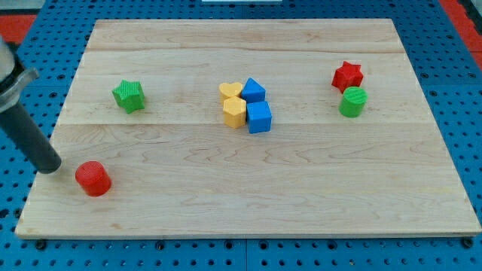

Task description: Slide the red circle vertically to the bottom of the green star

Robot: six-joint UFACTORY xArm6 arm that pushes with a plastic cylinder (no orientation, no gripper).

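Table (248, 203): one, pale wood planks, on a blue pegboard base (467, 113).

Blocks: eight in all.
- Red: two. One red circle (93, 178) at about 8 o'clock from the table's centre, near the view's bottom left corner. One red star (347, 75) at about 2 o'clock.
- Green: two. One green star (129, 95) at about 10 o'clock, well apart from the red circle, which lies at roughly 7 o'clock from it. One green cylinder (352, 102), just beside the red star at its 6 o'clock.
- Yellow: two. One yellow heart (231, 91) and one yellow hexagon (234, 112), touching, in the centre cluster.
- Blue: two. One blue triangular block (254, 91) and one blue cube (259, 117), touching the yellow pair on their 3 o'clock side.

Rod: one, dark, entering from the view's left edge. My tip (51, 167) rests at the table's left edge, just beside the red circle at its 10 o'clock, with a narrow gap. Fingers: none fitted, so no spread or pinch to record.
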